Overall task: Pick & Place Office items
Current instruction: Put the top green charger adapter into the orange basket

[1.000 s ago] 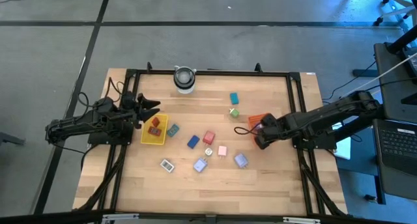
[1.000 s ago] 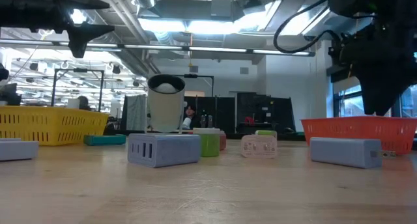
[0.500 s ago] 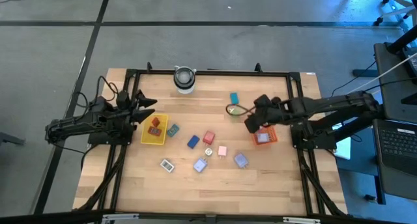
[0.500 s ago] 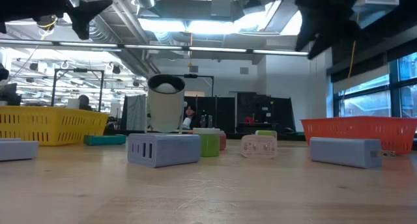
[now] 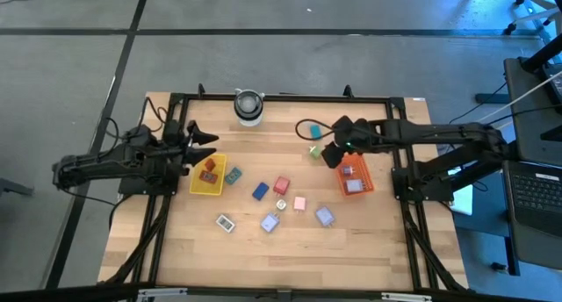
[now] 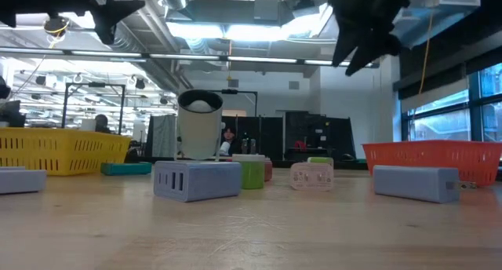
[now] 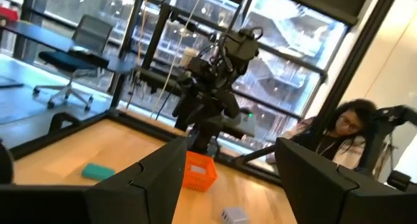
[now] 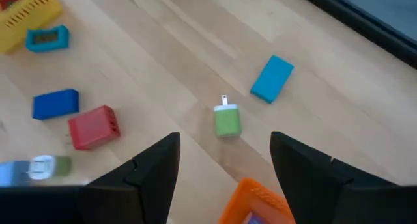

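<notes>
Green charger sits under your right tool, fingers apart, empty; left tool apart above yellow tray.

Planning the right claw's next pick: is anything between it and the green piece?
Nothing visible. The right claw hangs open above the green piece, with only bare table between. The blue block and orange tray lie aside.

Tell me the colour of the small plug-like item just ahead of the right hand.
Green, with a white top: the plug-like item shows best in the right wrist view.
</notes>
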`<state>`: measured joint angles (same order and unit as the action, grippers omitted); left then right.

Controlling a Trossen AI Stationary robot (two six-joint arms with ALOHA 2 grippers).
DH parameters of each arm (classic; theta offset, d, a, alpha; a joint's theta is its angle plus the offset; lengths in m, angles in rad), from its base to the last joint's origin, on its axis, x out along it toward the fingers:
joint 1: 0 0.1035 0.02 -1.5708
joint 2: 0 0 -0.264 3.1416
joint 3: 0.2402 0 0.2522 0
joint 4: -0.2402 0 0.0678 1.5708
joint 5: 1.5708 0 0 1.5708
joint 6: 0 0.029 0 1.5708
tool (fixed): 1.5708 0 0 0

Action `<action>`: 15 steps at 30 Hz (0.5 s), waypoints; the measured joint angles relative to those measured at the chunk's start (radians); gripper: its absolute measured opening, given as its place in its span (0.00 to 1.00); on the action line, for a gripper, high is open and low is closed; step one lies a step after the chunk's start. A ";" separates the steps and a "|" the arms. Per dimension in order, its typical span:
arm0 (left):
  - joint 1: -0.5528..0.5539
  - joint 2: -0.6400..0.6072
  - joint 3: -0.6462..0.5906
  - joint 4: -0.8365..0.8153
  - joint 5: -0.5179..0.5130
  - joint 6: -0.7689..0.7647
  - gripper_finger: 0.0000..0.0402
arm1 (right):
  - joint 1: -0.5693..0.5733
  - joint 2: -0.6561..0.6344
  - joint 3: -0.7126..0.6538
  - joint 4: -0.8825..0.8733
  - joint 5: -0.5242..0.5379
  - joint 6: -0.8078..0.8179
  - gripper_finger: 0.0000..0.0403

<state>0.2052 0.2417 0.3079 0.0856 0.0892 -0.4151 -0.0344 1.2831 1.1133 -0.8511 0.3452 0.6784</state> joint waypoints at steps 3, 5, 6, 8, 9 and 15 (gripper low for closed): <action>0.000 0.028 0.001 0.007 -0.001 0.002 0.58 | -0.033 0.037 0.000 0.009 -0.043 -0.042 0.60; 0.000 0.043 0.001 0.014 -0.001 0.008 0.58 | -0.061 0.065 0.000 0.016 -0.082 -0.075 0.60; 0.000 0.047 0.001 0.011 -0.001 0.008 0.57 | -0.076 0.078 0.000 0.017 -0.105 -0.089 0.60; 0.000 0.053 0.001 0.015 -0.001 0.010 0.57 | -0.103 0.102 0.000 0.032 -0.141 -0.117 0.60; 0.000 0.053 0.001 0.014 -0.001 0.010 0.56 | -0.116 0.114 0.000 0.035 -0.157 -0.133 0.60; 0.000 0.053 0.001 0.015 0.000 0.034 0.55 | -0.184 0.190 0.000 0.051 -0.267 -0.202 0.60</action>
<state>0.2050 0.2947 0.3092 0.1009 0.0889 -0.3815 -0.2188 1.4729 1.1133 -0.8001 0.0785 0.4764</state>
